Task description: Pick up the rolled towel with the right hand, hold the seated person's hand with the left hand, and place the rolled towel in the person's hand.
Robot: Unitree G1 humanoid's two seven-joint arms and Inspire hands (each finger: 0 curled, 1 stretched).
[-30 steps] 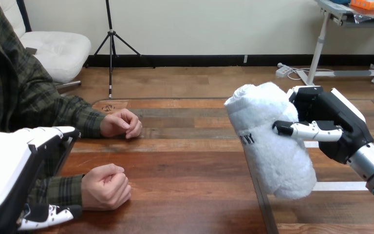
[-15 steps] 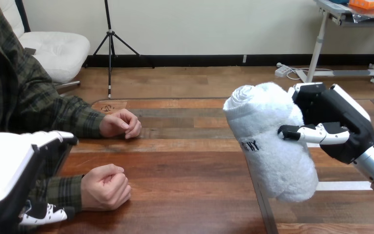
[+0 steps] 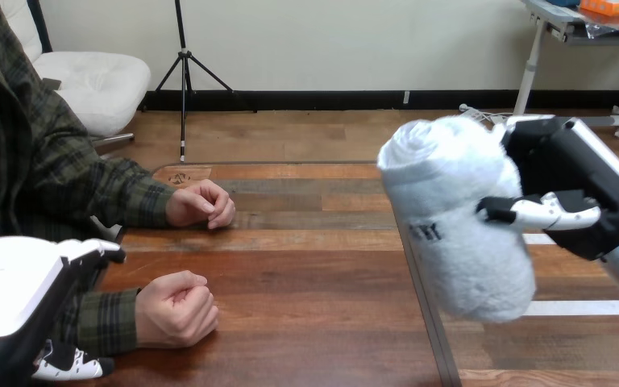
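Observation:
The white rolled towel (image 3: 459, 218) hangs tilted in the air above the table's right half. My right hand (image 3: 580, 189) is shut on it, thumb across its front and fingers behind it. The person's near hand (image 3: 176, 309) rests as a closed fist on the wooden table (image 3: 306, 282) at lower left. Their far hand (image 3: 200, 202) lies closed further back. My left hand (image 3: 16, 294) sits at the bottom left beside the near forearm's plaid sleeve (image 3: 105, 321), open. Its straight fingers (image 3: 97, 251) lie above the sleeve and its thumb (image 3: 68, 367) below; I cannot tell whether they touch it.
A seam (image 3: 423, 306) runs front to back down the table under the towel. The person sits at the table's left side. Bare wood lies between the near fist and the towel.
My right hand has raised the towel and carried it a little to the right. My left hand has lowered beside the sleeve. The person's hands have stayed still.

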